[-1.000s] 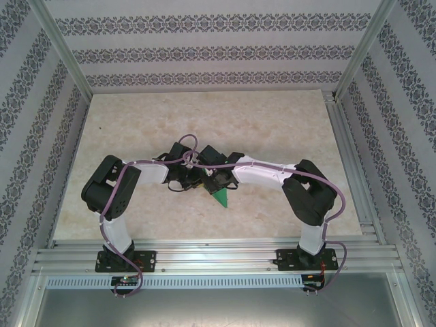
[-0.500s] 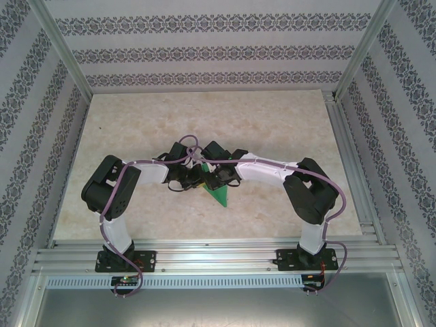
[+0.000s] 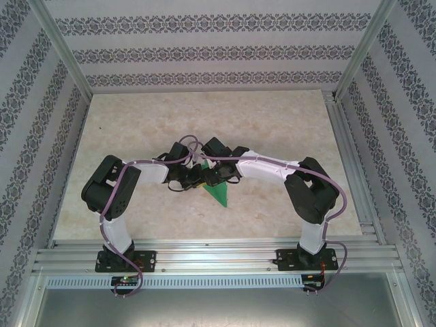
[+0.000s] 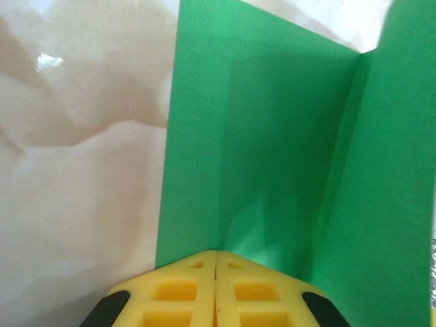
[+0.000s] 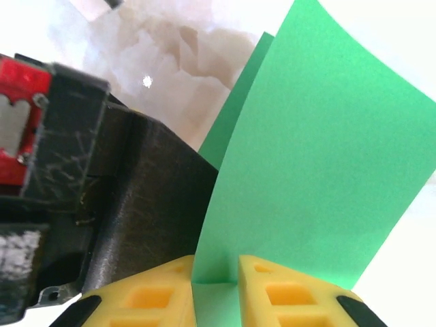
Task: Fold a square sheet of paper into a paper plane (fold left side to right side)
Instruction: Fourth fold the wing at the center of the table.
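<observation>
I am looking at the green sheet of paper (image 3: 219, 193), which is lying near the middle of the surface (image 3: 272, 122), right where my two arms are meeting. In the top view it is showing as a small creased shape tapering to a point towards the arm bases.

I am keeping the left end effector (image 4: 216, 272) low, with its yellow pads (image 4: 180, 293) pressed together and their tips sitting at the near edge of the flat part of the sheet. I judge it is serving as an anchor, so the paper is not sliding while the other side is being worked. Whether a layer is pinched between the pads or they are only bearing down, I cannot tell.

The right end effector (image 5: 216, 272) is standing slightly spread. A raised flap (image 5: 320, 157) of the sheet is rising out of the gap between its pads, and as far as I can see it is loose rather than clamped. In the left wrist view that flap is hinging up from the right side of the flat part, so I judge the fold is only partway over and is waiting to be laid down and pressed.

The black body of the left end effector is crowding just beside the right one, so I am treating any sideways sweep as a collision risk.
</observation>
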